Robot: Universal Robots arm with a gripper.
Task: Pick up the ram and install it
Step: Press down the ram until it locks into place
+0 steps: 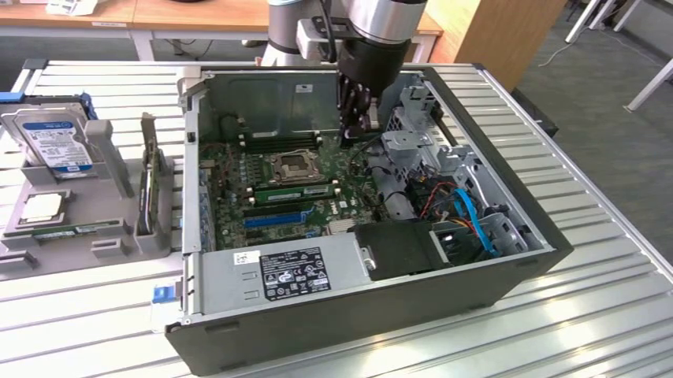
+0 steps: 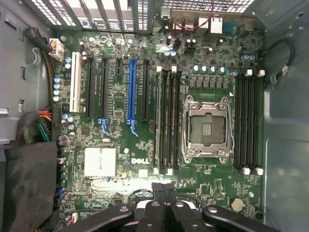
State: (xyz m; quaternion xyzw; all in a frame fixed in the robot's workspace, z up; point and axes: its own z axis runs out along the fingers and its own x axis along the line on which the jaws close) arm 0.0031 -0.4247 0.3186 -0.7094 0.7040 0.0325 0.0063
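A long, narrow green ram stick stands in a memory slot beside the empty CPU socket inside the open computer case. In the wrist view it shows edge-on as a pale strip in the outermost slot of the bank next to the socket. My gripper hangs inside the case above the motherboard, off the end of the stick's memory bank, toward the drive cages. Its black fingers are pressed together, shut with nothing between them.
The case lies open on a slatted metal table, with the power supply at the near side and drive cages and cables at the exterior view's right. A grey holder at the left carries a hard drive, an upright green card and a CPU.
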